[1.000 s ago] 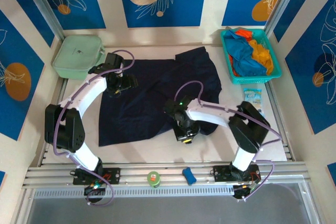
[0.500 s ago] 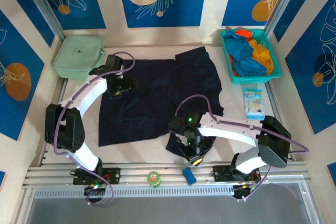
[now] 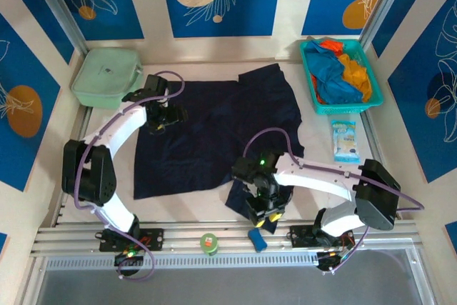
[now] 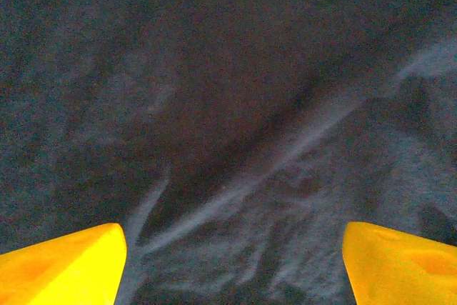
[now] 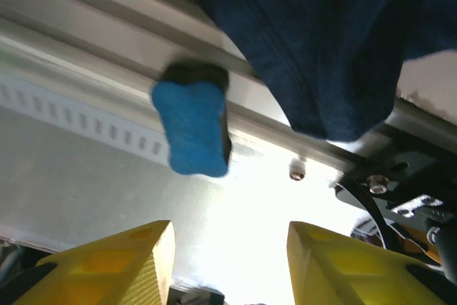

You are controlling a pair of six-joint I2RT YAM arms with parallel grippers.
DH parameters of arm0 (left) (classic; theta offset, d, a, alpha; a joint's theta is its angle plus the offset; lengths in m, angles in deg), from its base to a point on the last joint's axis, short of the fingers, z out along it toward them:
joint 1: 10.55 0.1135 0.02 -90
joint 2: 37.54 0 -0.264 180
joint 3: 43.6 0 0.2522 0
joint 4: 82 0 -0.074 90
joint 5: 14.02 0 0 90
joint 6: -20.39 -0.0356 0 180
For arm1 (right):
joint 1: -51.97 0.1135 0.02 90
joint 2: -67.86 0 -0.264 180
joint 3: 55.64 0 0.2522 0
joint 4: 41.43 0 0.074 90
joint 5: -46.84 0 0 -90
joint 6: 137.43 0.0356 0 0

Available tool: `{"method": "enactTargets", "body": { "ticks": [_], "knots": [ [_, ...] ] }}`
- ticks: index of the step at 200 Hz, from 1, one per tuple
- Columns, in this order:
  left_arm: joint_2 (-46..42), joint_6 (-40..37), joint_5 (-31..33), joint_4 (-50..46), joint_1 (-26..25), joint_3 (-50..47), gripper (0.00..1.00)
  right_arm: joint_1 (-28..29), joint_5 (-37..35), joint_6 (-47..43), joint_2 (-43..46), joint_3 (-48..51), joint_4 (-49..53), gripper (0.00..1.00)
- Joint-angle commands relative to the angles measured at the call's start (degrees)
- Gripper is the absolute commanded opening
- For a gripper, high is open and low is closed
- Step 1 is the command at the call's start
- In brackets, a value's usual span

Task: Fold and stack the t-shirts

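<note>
A large dark navy t-shirt (image 3: 214,133) lies spread over the middle of the table, and its near right corner is pulled into a point toward the front rail. My left gripper (image 3: 163,121) hovers over the shirt's far left part. In the left wrist view the left gripper (image 4: 235,237) is open, with wrinkled navy cloth (image 4: 228,105) below it and nothing between its fingers. My right gripper (image 3: 262,219) sits at that pulled corner by the front edge. Seen from the right wrist, the right gripper (image 5: 230,237) stands open and empty, the navy cloth (image 5: 321,41) just beyond it. Bright blue (image 3: 332,73), orange (image 3: 357,69) and red (image 3: 330,46) shirts lie bunched in the basket.
The teal basket (image 3: 343,108) stands at the back right and a pale green box (image 3: 106,76) at the back left. A white packet (image 3: 345,141) lies right of the shirt. A blue block (image 3: 256,239) (image 5: 191,126) and a green roll (image 3: 208,243) rest on the front rail.
My right gripper dragged the navy shirt's near right corner toward the front rail, then opened and let the cloth go. The left arm has stayed where it was.
</note>
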Motion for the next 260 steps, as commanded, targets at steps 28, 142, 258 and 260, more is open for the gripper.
{"method": "enactTargets", "body": {
  "ticks": [28, 142, 258, 260],
  "knots": [
    [3.75, 1.08, 6.07, -2.02, 0.10, -0.46, 0.76, -21.29, -4.31, 0.43, -0.43, -4.05, -8.11, 0.34],
    [6.36, 3.87, 9.08, -2.14, 1.25, -8.08, 0.74, -52.20, -15.55, -6.67, -29.38, -12.00, -19.21, 0.03],
    [13.33, 3.51, 8.94, 0.23, 1.01, -8.14, 0.72, -60.74, -18.90, -11.19, -32.30, -18.83, -16.88, 0.00],
    [13.48, 3.43, 9.12, 0.27, 1.04, -8.01, 0.72, -60.73, -18.83, -11.24, -32.37, -18.91, -16.90, 0.00]
  ]
}}
